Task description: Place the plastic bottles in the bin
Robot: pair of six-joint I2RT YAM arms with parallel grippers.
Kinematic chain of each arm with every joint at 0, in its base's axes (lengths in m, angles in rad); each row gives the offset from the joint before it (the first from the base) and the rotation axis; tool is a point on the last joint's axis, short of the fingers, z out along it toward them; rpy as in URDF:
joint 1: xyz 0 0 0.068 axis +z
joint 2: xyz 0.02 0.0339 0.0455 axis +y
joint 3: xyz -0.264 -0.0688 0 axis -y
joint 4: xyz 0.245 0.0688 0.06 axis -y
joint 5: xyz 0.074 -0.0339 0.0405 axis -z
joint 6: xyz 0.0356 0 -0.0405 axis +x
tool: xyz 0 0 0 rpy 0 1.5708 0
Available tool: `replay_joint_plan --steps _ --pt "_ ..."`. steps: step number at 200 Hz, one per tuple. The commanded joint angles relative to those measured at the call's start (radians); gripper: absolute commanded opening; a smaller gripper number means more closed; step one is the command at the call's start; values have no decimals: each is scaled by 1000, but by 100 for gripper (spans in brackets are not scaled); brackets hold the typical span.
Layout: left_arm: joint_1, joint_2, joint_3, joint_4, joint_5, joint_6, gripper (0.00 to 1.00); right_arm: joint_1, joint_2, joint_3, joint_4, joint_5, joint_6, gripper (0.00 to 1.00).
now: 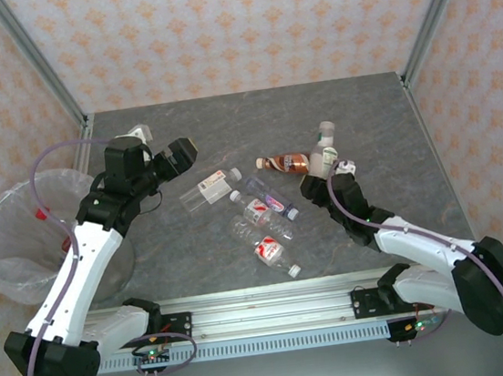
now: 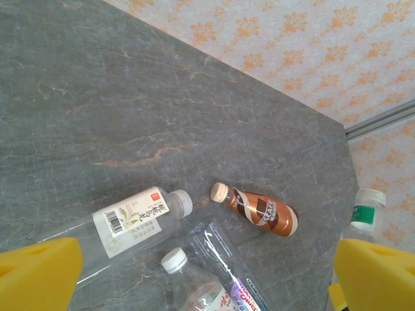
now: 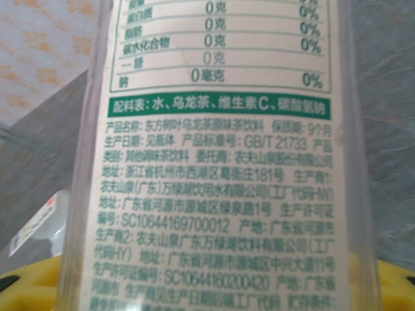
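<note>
Several plastic bottles lie at mid-table: a clear one with a white label (image 1: pixel 208 191) (image 2: pixel 130 217), a purple-labelled one (image 1: pixel 266 195) (image 2: pixel 227 272), two red-white ones (image 1: pixel 252 211) (image 1: pixel 269 252), and a brown one (image 1: pixel 285 162) (image 2: pixel 259 210). My left gripper (image 1: pixel 174 156) (image 2: pixel 207 278) hovers open just left of them, holding nothing. My right gripper (image 1: pixel 337 170) (image 3: pixel 214 291) is shut on an upright bottle with a white-and-green label (image 1: pixel 325 151) (image 3: pixel 220 155) (image 2: pixel 366 214). The bin (image 1: pixel 4 264), lined with clear plastic, stands at the table's left edge.
Metal frame posts (image 1: pixel 44 67) (image 1: pixel 432 14) and patterned walls enclose the grey table (image 1: pixel 225 118). The rail (image 1: pixel 266 310) carrying both arm bases runs along the near edge. Bare tabletop lies behind the bottles.
</note>
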Motion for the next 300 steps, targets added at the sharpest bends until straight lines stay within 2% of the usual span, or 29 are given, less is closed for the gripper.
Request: replay_joint_plan --steps 1,40,55,115,150,209,252,286,300 --pt "-11 2 -22 48 4 -30 100 18 15 -6 118 -112 -23 0" --pt "-11 -12 -78 114 -42 -100 100 57 67 35 180 -249 -40 0" --pt "-11 -7 -95 154 -20 -119 100 79 95 44 237 -279 -21 0" --pt "-11 72 -88 158 1 -153 100 168 251 96 416 -332 42 0" --pt "-11 137 -67 203 60 -155 100 209 283 165 425 -396 28 0" --pt "-11 201 -36 298 69 -172 100 217 310 232 472 -546 17 0" --pt "-30 209 -88 533 206 -216 100 233 338 279 464 -599 16 0" --pt "-76 217 -54 509 220 -142 100 277 363 309 468 -626 -52 0" --pt "-90 226 -34 474 202 -124 92 290 367 316 472 -622 -70 0"
